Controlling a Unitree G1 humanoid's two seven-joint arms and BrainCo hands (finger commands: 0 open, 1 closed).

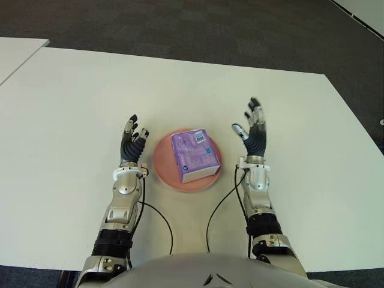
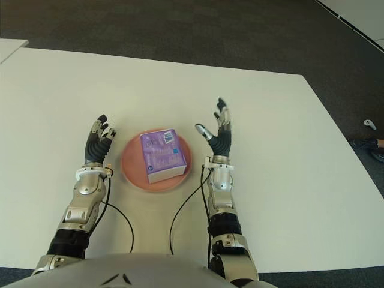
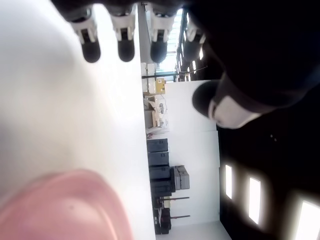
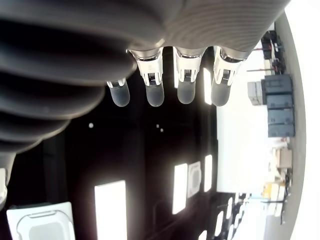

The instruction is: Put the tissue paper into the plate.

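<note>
Fingers [image 1: 256,113] of the right hand [image 1: 252,133] are extended and spread, holding nothing; the hand shows just right of the plate [image 1: 163,157]. Fingers [image 1: 130,126] of the left hand [image 1: 131,146] are likewise extended and empty, just left of the plate. The tissue pack [image 1: 194,155] lies flat in the pink plate, toward its right side. The plate stands on the white surface [image 1: 90,96] between both hands.

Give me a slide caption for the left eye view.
Tissue pack in the pink plate, open left hand and right hand flanking it.
</note>
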